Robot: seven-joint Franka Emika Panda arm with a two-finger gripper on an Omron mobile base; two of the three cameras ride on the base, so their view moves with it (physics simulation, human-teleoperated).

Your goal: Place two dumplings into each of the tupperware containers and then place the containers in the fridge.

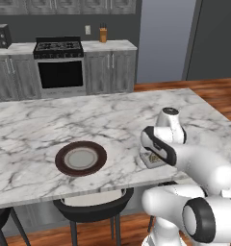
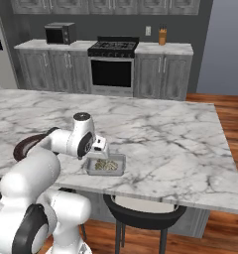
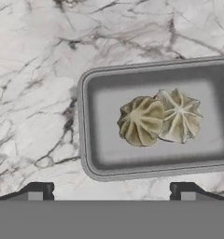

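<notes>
**Container loaded with two dumplings; jaws wide above it**

Left base view: the arm bends in from the lower right of the frame, and the tupperware container (image 1: 151, 160) peeks out just below the wrist, right of centre, near the front edge of the marble bench (image 1: 88, 120). A dark brown-rimmed plate (image 1: 81, 158) sits left of centre, well apart from it. The arm hides most of the tray here, so its contents are hard to read.

Right base view: the tray lies just below centre, and the gripper (image 2: 100, 149) hangs over its upper left corner. Pale lumps show inside the tray. The stove (image 2: 112, 67) stands at the upper middle.

Hand view: the container fills the right half of the frame, and two dumplings (image 3: 160, 119) sit touching each other in its middle. The two dark fingertips (image 3: 37, 191) stand far apart at the bottom edge with nothing between them, so the jaws are wide and empty.

This tray looks filled, so the next likely job is lifting it. Grip one flared rim squarely, clear of the dumplings, and keep the tray level on the way to the fridge.
</notes>
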